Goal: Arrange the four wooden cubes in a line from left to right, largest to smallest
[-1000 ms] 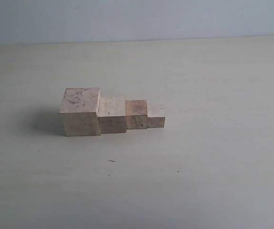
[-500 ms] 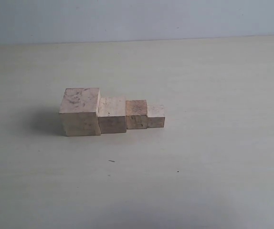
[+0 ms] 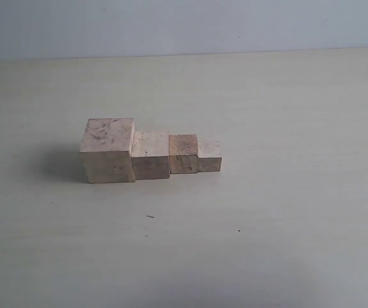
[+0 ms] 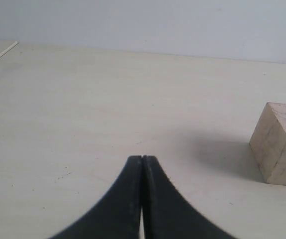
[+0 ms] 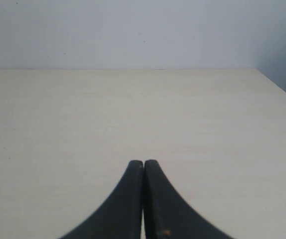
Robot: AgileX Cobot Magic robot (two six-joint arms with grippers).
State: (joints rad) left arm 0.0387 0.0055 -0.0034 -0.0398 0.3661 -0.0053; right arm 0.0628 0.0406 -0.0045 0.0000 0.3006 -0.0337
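Four pale wooden cubes stand in a touching row on the table in the exterior view: the largest cube (image 3: 108, 151) at the left, then the second cube (image 3: 150, 154), the third cube (image 3: 183, 154) and the smallest cube (image 3: 209, 156) at the right. Neither arm shows in the exterior view. The left gripper (image 4: 142, 158) is shut on nothing, well above the table, with the largest cube (image 4: 279, 143) well off to one side. The right gripper (image 5: 143, 163) is shut and empty over bare tabletop; no cube shows in its view.
The pale table (image 3: 286, 224) runs back to a light wall (image 3: 184, 25). A table edge (image 5: 280, 87) shows in the right wrist view, and a thin white strip (image 4: 1, 54) lies at the far corner of the left wrist view.
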